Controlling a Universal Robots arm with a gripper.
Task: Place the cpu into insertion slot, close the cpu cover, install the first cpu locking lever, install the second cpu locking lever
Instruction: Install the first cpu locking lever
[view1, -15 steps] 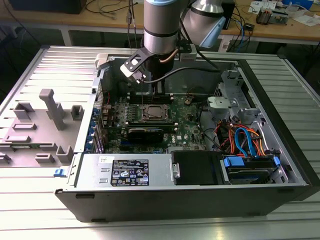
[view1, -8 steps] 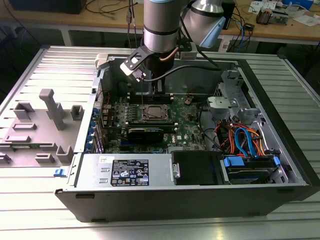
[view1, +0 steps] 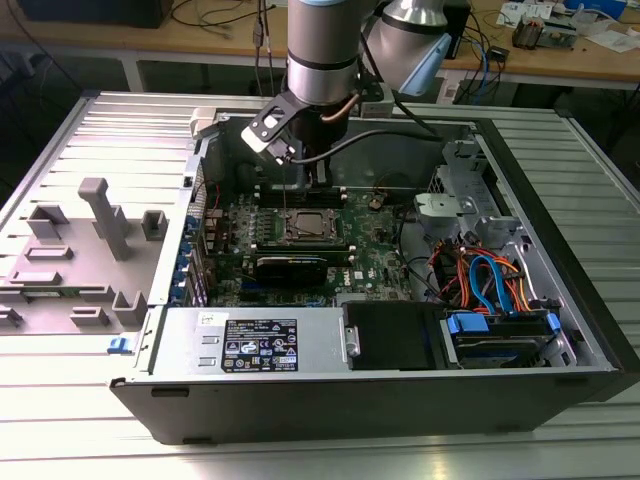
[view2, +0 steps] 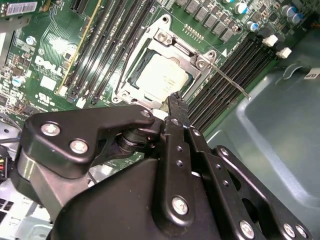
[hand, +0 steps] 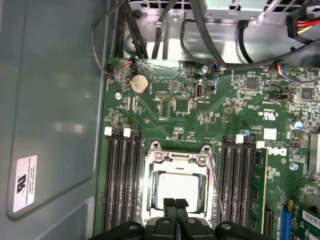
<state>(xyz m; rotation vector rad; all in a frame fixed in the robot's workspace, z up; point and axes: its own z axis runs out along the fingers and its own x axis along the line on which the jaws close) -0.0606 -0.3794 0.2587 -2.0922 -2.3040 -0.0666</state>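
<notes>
The computer case (view1: 575, 300) lies open with the arm reaching inside it. A bare case wall (view2: 280, 130) leaves free room off to one side of the fingers. The green motherboard (hand: 200, 107) sits below the gripper (hand: 175, 204), with black memory slots (hand: 122, 180) banked on both sides. The fingers (hand: 169, 206) are pinched together with nothing between them, at the cpu cover's (hand: 177, 159) near edge; contact I cannot tell. The cover lies flat on the insertion slot (view2: 134, 70). The cpu (hand: 180, 185) is seated in the slot, just ahead of the fingertips, its silver top showing through the window. A thin locking lever (view2: 230, 82) juts out over the memory slots.
</notes>
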